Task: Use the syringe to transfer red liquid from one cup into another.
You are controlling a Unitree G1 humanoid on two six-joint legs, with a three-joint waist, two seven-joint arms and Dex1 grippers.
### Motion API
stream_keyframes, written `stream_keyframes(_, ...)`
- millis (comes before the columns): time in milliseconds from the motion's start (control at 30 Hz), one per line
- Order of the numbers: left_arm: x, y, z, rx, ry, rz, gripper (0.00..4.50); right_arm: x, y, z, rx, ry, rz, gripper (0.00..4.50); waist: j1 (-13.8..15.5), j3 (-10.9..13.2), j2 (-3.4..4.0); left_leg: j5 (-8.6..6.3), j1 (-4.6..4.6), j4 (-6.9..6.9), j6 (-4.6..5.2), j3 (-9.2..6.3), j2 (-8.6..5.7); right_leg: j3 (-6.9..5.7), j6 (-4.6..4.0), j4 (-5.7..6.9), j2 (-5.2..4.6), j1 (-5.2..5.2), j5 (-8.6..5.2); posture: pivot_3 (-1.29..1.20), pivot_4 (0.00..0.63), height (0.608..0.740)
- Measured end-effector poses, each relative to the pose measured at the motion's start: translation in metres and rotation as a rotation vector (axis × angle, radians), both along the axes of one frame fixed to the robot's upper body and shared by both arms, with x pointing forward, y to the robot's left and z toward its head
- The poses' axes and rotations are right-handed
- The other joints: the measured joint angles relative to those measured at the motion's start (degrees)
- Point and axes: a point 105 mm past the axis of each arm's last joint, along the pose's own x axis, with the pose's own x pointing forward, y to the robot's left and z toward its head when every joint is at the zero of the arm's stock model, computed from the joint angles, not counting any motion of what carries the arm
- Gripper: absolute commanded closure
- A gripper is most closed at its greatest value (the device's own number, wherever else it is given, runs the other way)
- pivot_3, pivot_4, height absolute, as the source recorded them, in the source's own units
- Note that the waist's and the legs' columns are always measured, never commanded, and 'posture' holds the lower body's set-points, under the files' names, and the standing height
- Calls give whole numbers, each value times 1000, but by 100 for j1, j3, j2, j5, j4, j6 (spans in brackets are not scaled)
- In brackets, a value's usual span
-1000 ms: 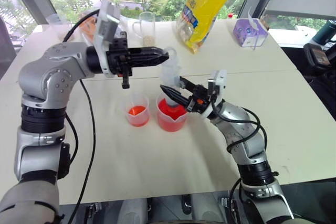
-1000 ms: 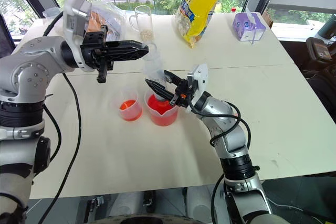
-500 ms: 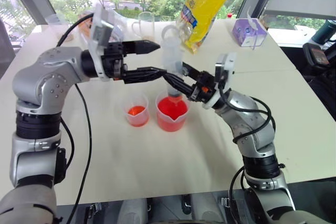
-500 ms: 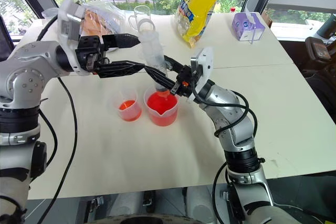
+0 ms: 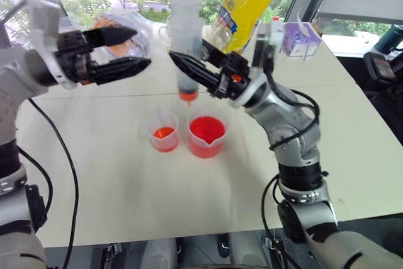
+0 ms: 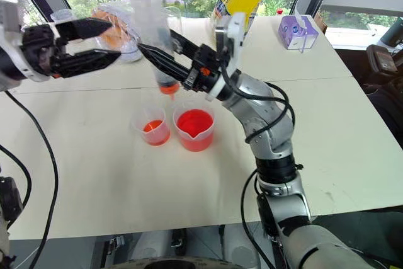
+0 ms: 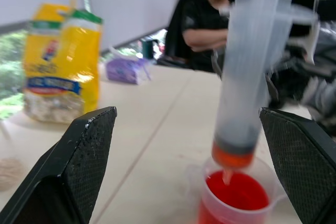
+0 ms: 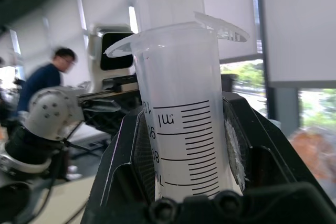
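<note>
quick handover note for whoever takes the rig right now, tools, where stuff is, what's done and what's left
Left tool: open, empty, off to the left of the syringe.
Right tool: shut on the syringe, holding it upright in the air, orange-stained tip down, above and between the two cups.
Larger measuring cup: on the table, wide pool of red liquid.
Smaller cup: beside it on the left, shallow orange-red layer.
Done: syringe is lifted clear of the larger cup.
Left: bring the tip over the smaller cup and press the plunger, probably with the left tool.

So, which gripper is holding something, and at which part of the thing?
The right gripper holds the syringe upright, clamped around its clear barrel, above the two cups. The left gripper is open and holds nothing.
</note>
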Motion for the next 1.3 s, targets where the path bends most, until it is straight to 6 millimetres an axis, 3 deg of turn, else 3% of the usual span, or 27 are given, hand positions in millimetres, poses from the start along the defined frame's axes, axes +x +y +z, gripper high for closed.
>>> stream_keyframes(133, -14, 10, 11, -10, -38, 63, 34, 10, 28, -24, -10, 67, 67, 3080, -27, 0, 1, 0, 0, -2, 0, 0, 0, 0, 0, 2, 0, -3, 0, 0, 150, 740)
stream_keyframes(233, -20, 9, 8, -10, -31, 69, 34, 14, 38, -38, -36, 74, 78, 3080, -4, 0, 1, 0, 0, -2, -1, -1, 0, 0, 0, 2, -3, -2, 0, 0, 150, 740)
stream_keyframes(467, -27, -1, 1, 2, -8, 44, 34, 15, 38, -48, -60, 55, 76, 3080, -13, -1, -1, 4, 1, -2, -8, 0, -3, 0, -1, 2, -6, -1, 0, 0, 150, 740)
stream_keyframes(733, -15, -16, -15, 2, 38, 7, 34, 15, 37, -60, -89, 66, 67, 3080, -13, 0, -1, 5, 1, -2, -11, 0, -2, -1, -2, 4, -3, -2, 1, 0, 150, 740)
stream_keyframes(967, -12, -19, -8, -21, 16, -16, 34, 16, 37, -68, -110, 78, 54, 3080, -14, 0, -1, 5, 1, -2, -10, 0, -2, -1, -2, 3, -3, -2, 1, 0, 150, 740)
stream_keyframes(1067, -11, -21, -10, -16, 23, -27, 766, 15, 37, -69, -112, 78, 54, 3080, -14, 0, -1, 5, 1, -2, -10, 0, -2, -1, -2, 3, -3, -2, 1, 0, 150, 740)
stream_keyframes(1300, -10, -22, -13, -14, 34, -31, 4310, 15, 37, -68, -112, 73, 56, 3080, -14, 0, -1, 5, 1, -2, -10, 0, -2, -1, -2, 3, -3, -2, 1, 0, 150, 740)
